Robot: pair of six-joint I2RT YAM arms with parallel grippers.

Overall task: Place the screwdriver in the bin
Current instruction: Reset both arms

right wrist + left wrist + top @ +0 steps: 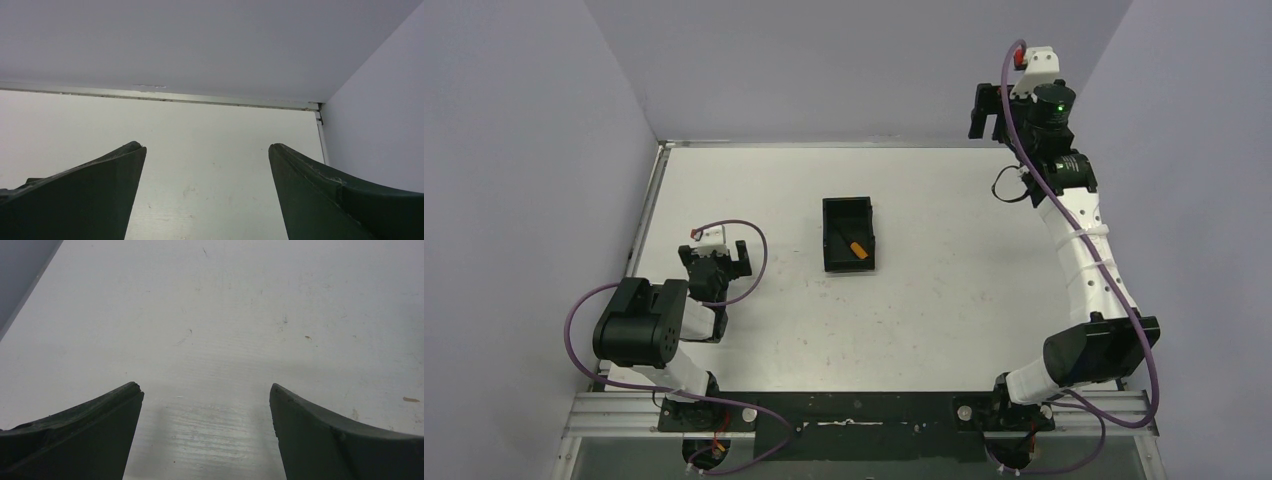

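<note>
Already the screwdriver lies inside the bin, well right of the left gripper and well left of the right gripper; both stand jaws apart, empty. It is likely light and stiff; its orange handle gives the surest hold. Only the top view shows it; the wrist views show just table.

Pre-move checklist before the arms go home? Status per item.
1. Screwdriver inside bin: ok, its orange handle lies on the bin floor.
2. Screwdriver shaft fully within the walls: cannot tell, dark on black.
3. Left gripper open and empty: ok.
4. Right gripper open and empty: ok.
5. Both grippers apart from the bin: ok, left one at its left, right one by the far right corner.
6. Bin upright on the table: ok.
</note>
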